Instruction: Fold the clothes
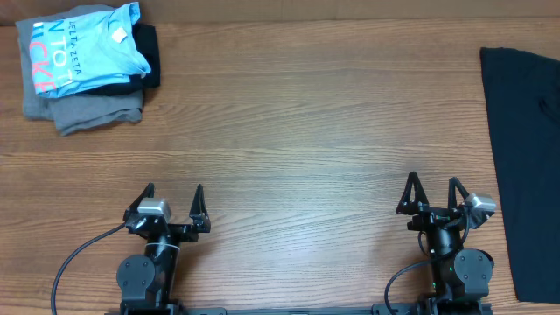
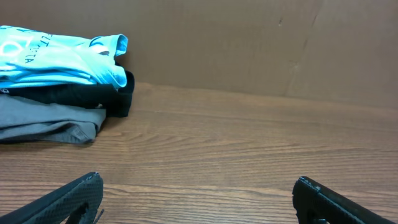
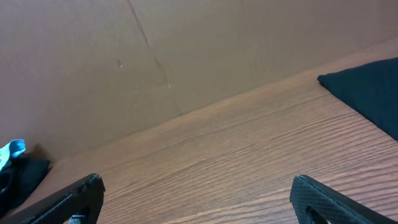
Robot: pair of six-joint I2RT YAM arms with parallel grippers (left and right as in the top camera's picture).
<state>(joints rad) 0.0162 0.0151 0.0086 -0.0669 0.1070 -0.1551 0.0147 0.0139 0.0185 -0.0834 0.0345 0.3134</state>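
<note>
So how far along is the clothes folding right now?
Looks done: far left, a light-blue lettered shirt lies folded over a grey folded garment. In hand: nothing; the left end effector and right end effector sit open and empty. Left: the large plain black fabric T-shirt lies spread out on the right, unfolded.

Left end effector [image 1: 173, 189], right end effector [image 1: 431, 180] — both spread wide.

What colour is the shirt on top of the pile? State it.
The top shirt is light blue with white lettering; overhead shows it best.
</note>
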